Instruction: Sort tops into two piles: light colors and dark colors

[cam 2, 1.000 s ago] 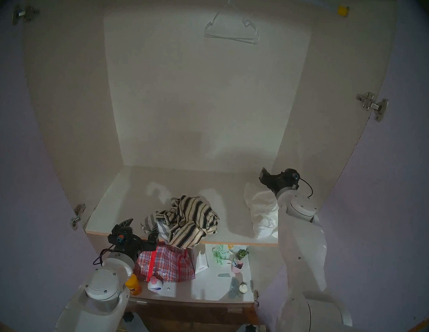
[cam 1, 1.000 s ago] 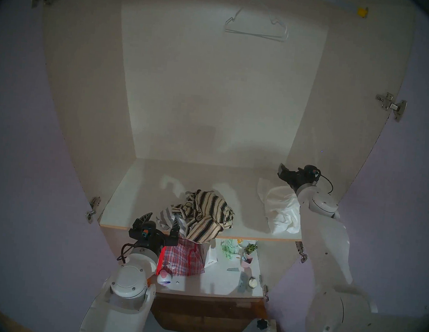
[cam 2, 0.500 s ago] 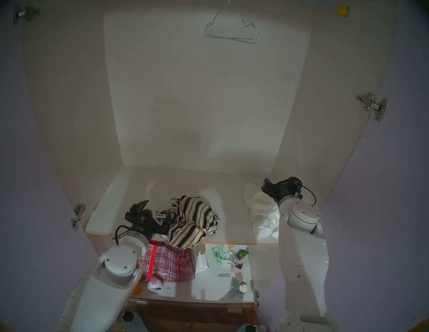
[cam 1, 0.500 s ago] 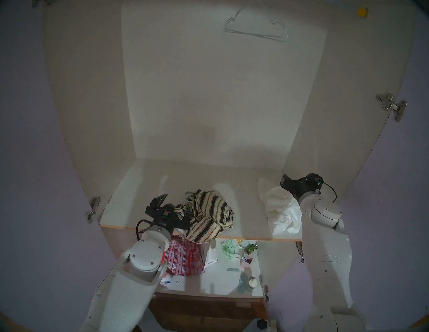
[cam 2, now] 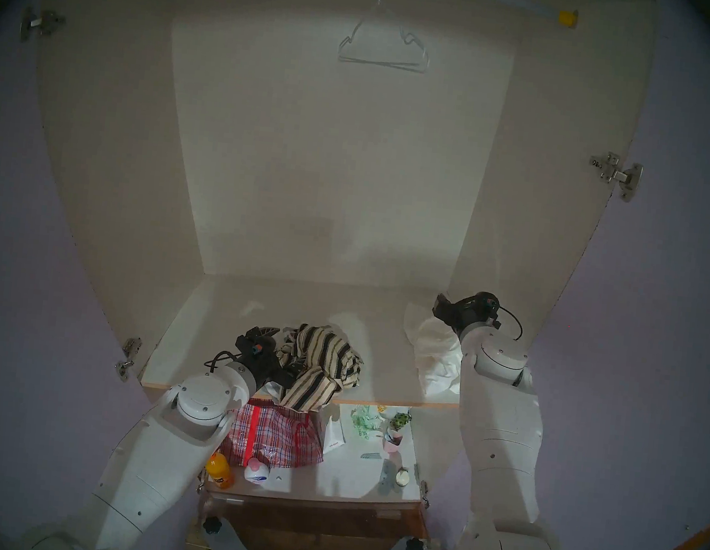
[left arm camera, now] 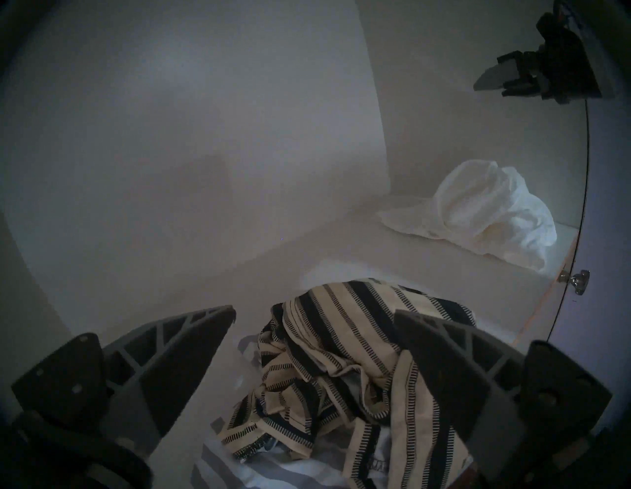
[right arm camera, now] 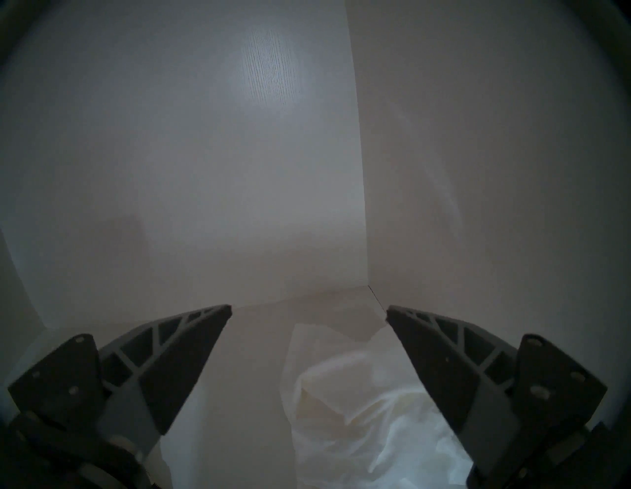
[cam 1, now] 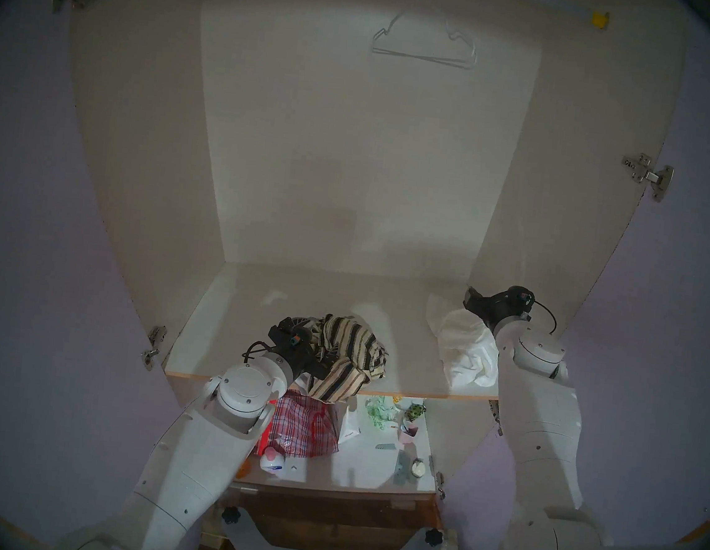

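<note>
A cream top with black stripes [cam 1: 352, 352] lies crumpled at the front middle of the upper shelf [cam 1: 227, 325]. It also shows in the left wrist view [left arm camera: 341, 355]. A white top with grey stripes [left arm camera: 252, 474] lies under its near edge. My left gripper [cam 1: 314, 344] is open, its fingers either side of the striped heap's left part [left arm camera: 314, 312]. A plain white top [cam 1: 467, 348] lies heaped at the shelf's right. My right gripper [cam 1: 470, 298] is open and empty just above the white top's far end [right arm camera: 368, 409], near the right wall.
A red checked bag [cam 1: 303, 429] sits on the lower shelf under the striped heap, with bottles [cam 2: 219, 473], a pink cup [cam 1: 409, 431] and small items beside it. A wire hanger [cam 1: 425, 47] hangs high up. Cupboard walls close in both sides; doors stand open.
My left gripper has moved from the shelf's front edge forward and right onto the striped heap, now covering the grey-striped top. My right gripper dropped slightly toward the white top, then held.
</note>
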